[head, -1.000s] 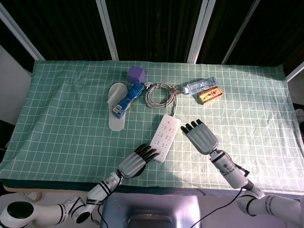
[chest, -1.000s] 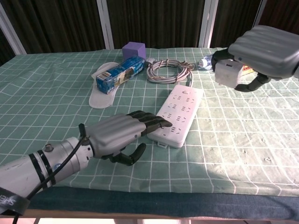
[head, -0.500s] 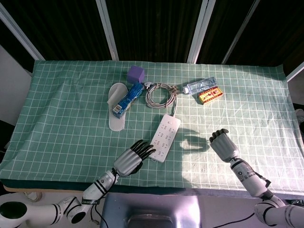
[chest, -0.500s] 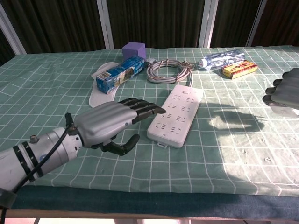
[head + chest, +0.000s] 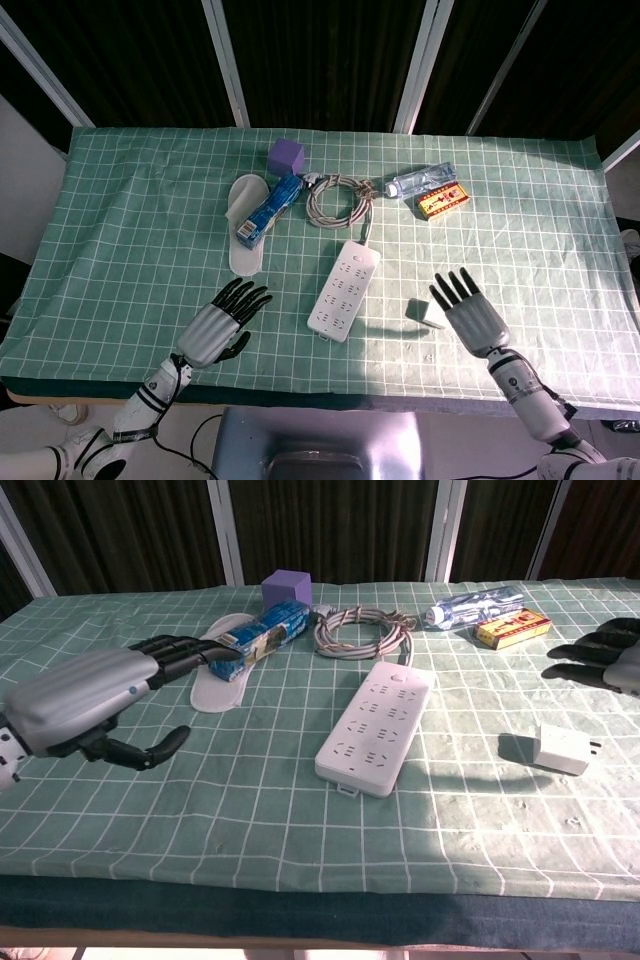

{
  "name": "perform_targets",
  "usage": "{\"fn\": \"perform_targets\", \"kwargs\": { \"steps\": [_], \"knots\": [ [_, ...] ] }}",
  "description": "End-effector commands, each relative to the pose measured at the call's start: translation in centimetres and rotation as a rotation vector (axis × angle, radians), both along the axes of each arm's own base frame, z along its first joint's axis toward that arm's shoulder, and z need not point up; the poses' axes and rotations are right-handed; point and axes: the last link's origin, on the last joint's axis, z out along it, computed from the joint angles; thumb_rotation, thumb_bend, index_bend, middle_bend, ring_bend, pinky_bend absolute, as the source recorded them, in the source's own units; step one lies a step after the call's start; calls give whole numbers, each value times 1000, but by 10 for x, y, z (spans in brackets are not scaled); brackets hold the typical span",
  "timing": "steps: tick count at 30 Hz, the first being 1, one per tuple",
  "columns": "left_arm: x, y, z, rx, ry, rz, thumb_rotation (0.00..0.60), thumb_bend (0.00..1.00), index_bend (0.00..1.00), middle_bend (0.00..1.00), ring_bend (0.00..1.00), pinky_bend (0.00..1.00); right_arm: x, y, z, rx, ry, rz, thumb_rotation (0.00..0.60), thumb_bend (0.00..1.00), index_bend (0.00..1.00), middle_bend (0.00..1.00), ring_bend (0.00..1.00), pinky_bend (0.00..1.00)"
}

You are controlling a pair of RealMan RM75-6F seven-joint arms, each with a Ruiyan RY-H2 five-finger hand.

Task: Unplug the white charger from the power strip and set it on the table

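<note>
white charger (image 5: 565, 749), small boxy block, prongs sideways, laid on surface (image 5: 250, 800) right of power strip (image 5: 377, 725); right hand (image 5: 470, 312) spread, nothing held; left hand (image 5: 220, 323) likewise.

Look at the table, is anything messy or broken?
Nothing looks broken or spilled. The white charger lies on its side on the green cloth, its prongs pointing sideways, apart from the power strip. A blue carton lies across a white slipper, which looks odd. Both hands are open and hold nothing.
</note>
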Motion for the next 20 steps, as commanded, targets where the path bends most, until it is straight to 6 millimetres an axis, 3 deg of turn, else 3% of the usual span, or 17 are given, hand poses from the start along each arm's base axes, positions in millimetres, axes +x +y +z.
{"fn": "perform_targets", "kwargs": {
  "steps": [1, 5, 10, 13, 20],
  "knots": [
    [-33, -24, 42, 77, -35, 44, 600, 517, 0, 41, 0, 73, 3, 39, 44, -132, -216, -46, 600, 155, 0, 0, 0, 61],
    [-67, -50, 73, 157, 17, 151, 600, 515, 0, 37, 0, 64, -7, 75, 69, -233, -312, -65, 600, 155, 0, 0, 0, 13],
    [-103, -82, 99, 198, 43, 279, 600, 510, 0, 24, 0, 45, -38, 115, 93, -381, -463, -103, 600, 154, 0, 0, 0, 0],
    [-111, -84, 107, 172, 46, 313, 600, 503, 0, 16, 0, 44, -58, 124, 97, -414, -454, -152, 600, 155, 0, 0, 0, 0],
    [-110, -85, 111, 125, 28, 299, 600, 502, 0, 14, 0, 45, -58, 123, 102, -388, -489, -131, 600, 154, 0, 0, 0, 0]
  ]
}}
